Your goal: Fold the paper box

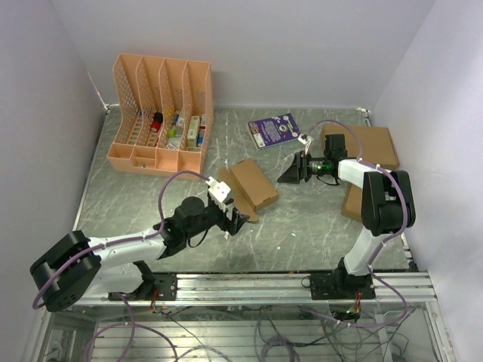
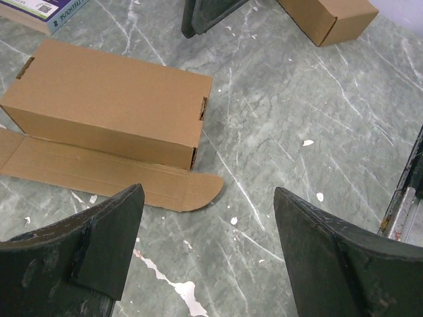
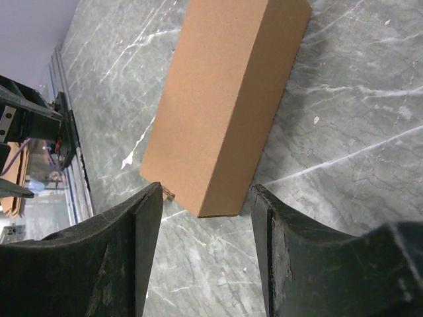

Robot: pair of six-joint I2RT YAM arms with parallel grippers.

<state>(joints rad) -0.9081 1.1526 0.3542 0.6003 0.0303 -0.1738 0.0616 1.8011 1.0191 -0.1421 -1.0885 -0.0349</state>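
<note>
- The left gripper (image 2: 208, 198) hangs low over the table (image 2: 297, 105), its jaws wide apart and empty.
- Just beyond them the paper box (image 2: 109, 92) lies near the table's middle. It is formed into an oblong, with one long flap (image 2: 99, 175) flat on the table on the gripper's side.
- The right gripper (image 3: 206, 193) points at one end of the box, jaws apart, gripping nothing.
- A second carton (image 2: 330, 16) lies well apart.

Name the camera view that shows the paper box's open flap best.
Left wrist: the paper box lies close, its long flap flat on the table. Top external shows the flap small, partly behind the left arm. Right wrist shows only the box's closed faces.
</note>
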